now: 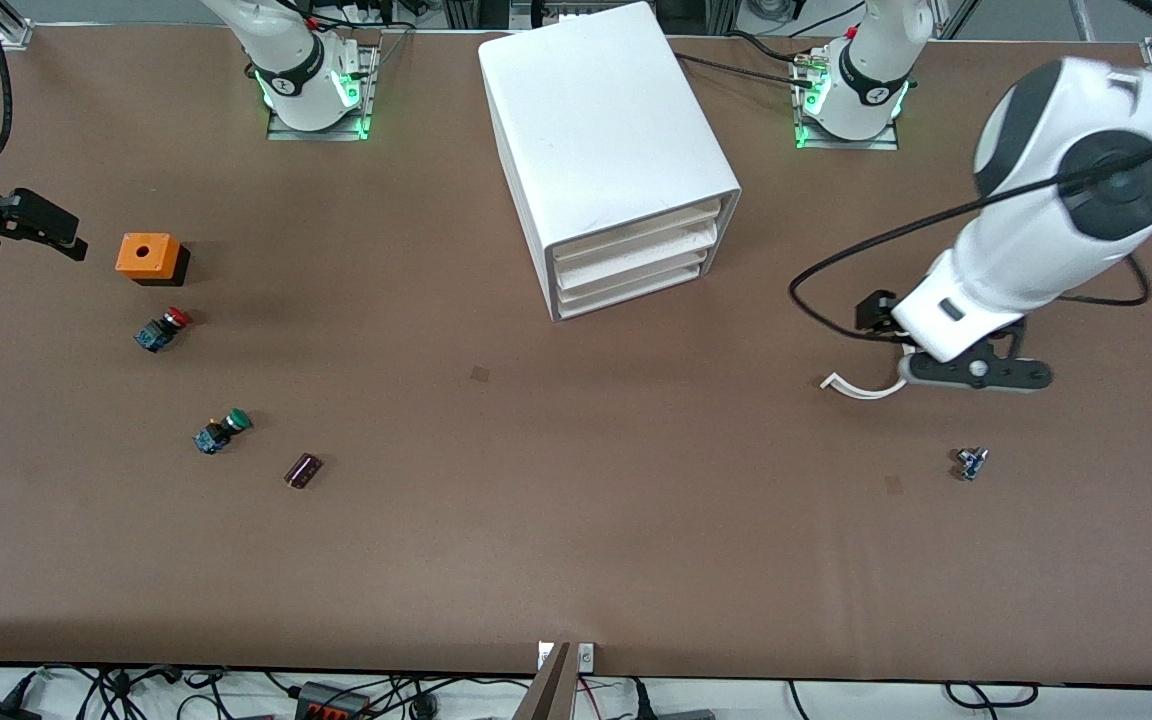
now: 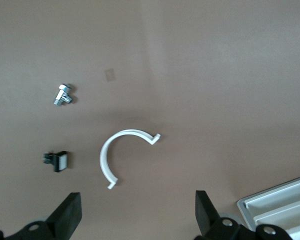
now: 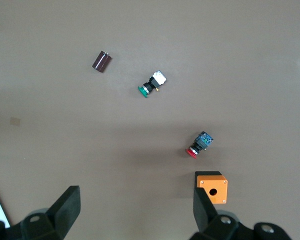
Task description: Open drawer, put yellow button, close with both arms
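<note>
The yellow button shows in no view. The white cabinet (image 1: pixel 601 130) stands at the table's middle near the robots' bases, and its uppermost drawer (image 1: pixel 636 232) is shut like the two below it. A corner of the cabinet (image 2: pixel 277 205) shows in the left wrist view. My left gripper (image 1: pixel 981 375) (image 2: pixel 138 212) hangs open and empty over bare table toward the left arm's end, beside a white curved clip (image 1: pixel 861 385) (image 2: pixel 122 155). My right gripper (image 1: pixel 31 225) (image 3: pixel 135 210) hangs open and empty at the right arm's end, beside an orange box (image 1: pixel 149 258) (image 3: pixel 212 187).
A red-capped switch (image 1: pixel 164 328) (image 3: pixel 199 145), a green-capped switch (image 1: pixel 221 432) (image 3: pixel 152 84) and a brown cylinder (image 1: pixel 302 470) (image 3: pixel 102 61) lie toward the right arm's end. A small metal bolt (image 1: pixel 971 463) (image 2: pixel 64 95) and a small black-and-white part (image 2: pixel 57 161) lie near the left gripper.
</note>
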